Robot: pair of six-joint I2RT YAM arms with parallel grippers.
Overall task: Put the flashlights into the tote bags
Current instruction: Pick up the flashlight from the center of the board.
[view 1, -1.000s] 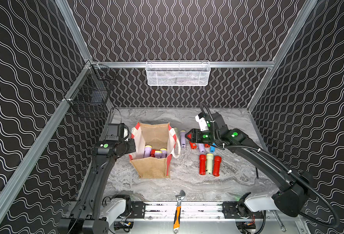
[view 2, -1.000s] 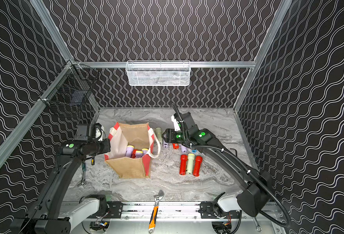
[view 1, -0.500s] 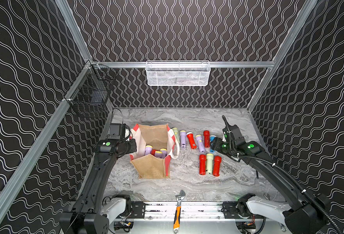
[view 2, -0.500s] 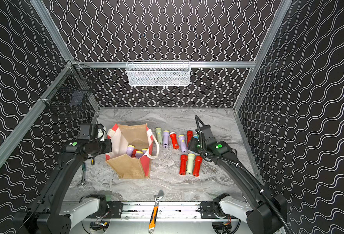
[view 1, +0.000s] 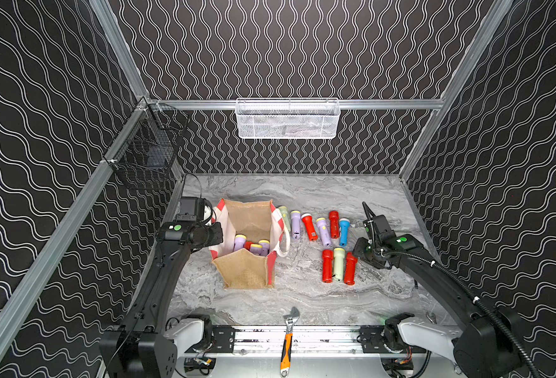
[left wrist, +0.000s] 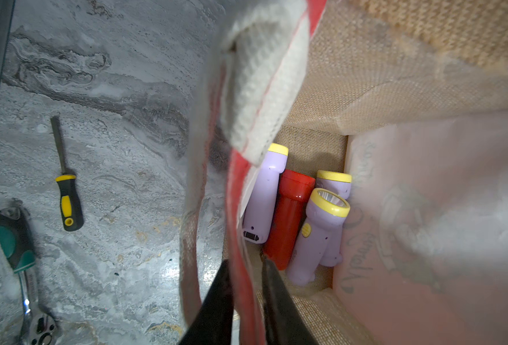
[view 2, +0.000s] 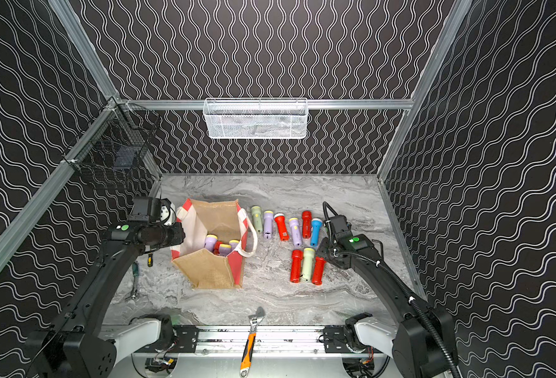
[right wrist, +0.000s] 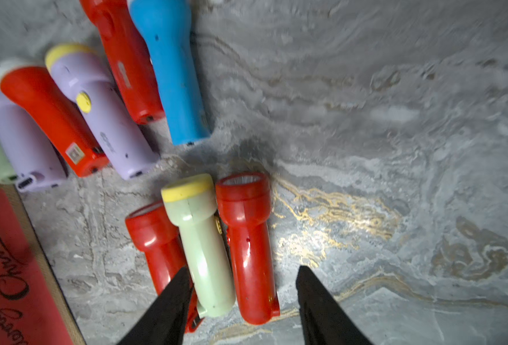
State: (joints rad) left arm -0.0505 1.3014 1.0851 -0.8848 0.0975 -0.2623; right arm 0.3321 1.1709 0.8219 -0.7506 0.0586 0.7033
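Inside the tote bag (view 1: 244, 275), left of centre on the bench (view 1: 303, 294), four flashlights (left wrist: 288, 218) already lie; nine wait outside, a far row of six (view 1: 309, 225) just right of the bag and a nearer trio (view 1: 337, 268). Left tool (left wrist: 243, 265) straddles the bag's striped rim, jaws narrowly parted; whether it pinches, I cannot tell. Right tool (right wrist: 242, 268) hovers empty, half spread, over the trio. Bare bench between trio and bag leaves room; the right wall (view 1: 499, 163) is close.

Left arm (view 1: 172, 268): raised, wrist at 9 o'clock.
Left gripper (left wrist: 244, 263): jaws narrowly parted.
Right arm (view 1: 433, 271): low, wrist at 3 o'clock.
Right gripper (right wrist: 243, 268): jaws wide apart.
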